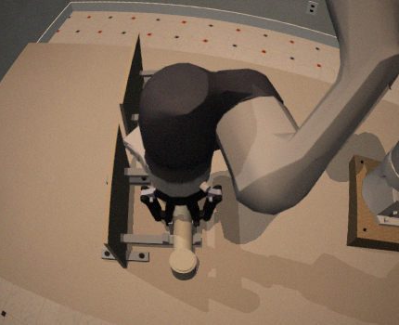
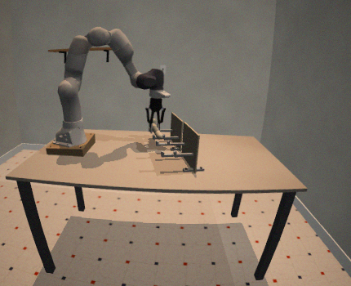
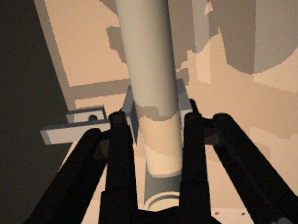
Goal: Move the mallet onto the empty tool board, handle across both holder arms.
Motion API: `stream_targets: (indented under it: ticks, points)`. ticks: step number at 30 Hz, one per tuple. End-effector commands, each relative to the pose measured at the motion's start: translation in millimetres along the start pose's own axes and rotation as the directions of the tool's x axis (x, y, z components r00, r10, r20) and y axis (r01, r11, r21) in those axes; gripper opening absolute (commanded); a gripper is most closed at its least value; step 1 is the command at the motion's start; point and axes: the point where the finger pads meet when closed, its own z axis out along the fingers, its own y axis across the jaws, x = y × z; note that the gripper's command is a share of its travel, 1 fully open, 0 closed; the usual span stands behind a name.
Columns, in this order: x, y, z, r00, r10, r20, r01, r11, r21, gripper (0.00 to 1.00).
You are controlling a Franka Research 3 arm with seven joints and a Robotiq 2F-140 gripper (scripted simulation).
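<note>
My gripper (image 1: 182, 217) is shut on the mallet's pale handle (image 1: 183, 234) and points down at it. The mallet's head sticks out past the front holder arm (image 1: 143, 239) of the nearer tool board (image 1: 118, 200). The handle crosses over that arm; I cannot tell if it touches. The mallet's head is in plain view in front of my gripper. In the wrist view the handle (image 3: 143, 50) runs away between the two black fingers, over a grey holder arm (image 3: 87, 123). From the side the gripper (image 2: 156, 118) holds the mallet (image 2: 157, 130) beside the boards.
The farther tool board (image 1: 134, 84) stands just behind the nearer one, its arms (image 1: 147, 72) pointing toward my wrist. Both boards (image 2: 187, 140) stand near the table's middle. My base plate (image 1: 370, 209) is at the right. A wall shelf (image 2: 79, 50) hangs behind the arm.
</note>
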Motion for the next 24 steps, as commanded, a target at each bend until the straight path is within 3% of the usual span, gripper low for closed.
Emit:
stream_targets:
  ticks: [1, 12, 13, 24]
  points:
    - [0.3, -2.4, -0.7, 1.0, 0.002, -0.001, -0.002, 1.0, 0.007, 0.0]
    - [0.3, -2.4, -0.7, 1.0, 0.002, -0.001, -0.002, 1.0, 0.007, 0.0]
    - [0.3, -2.4, -0.7, 1.0, 0.002, -0.001, -0.002, 1.0, 0.007, 1.0]
    - [0.3, -2.4, -0.7, 1.0, 0.002, -0.001, -0.002, 1.0, 0.007, 1.0]
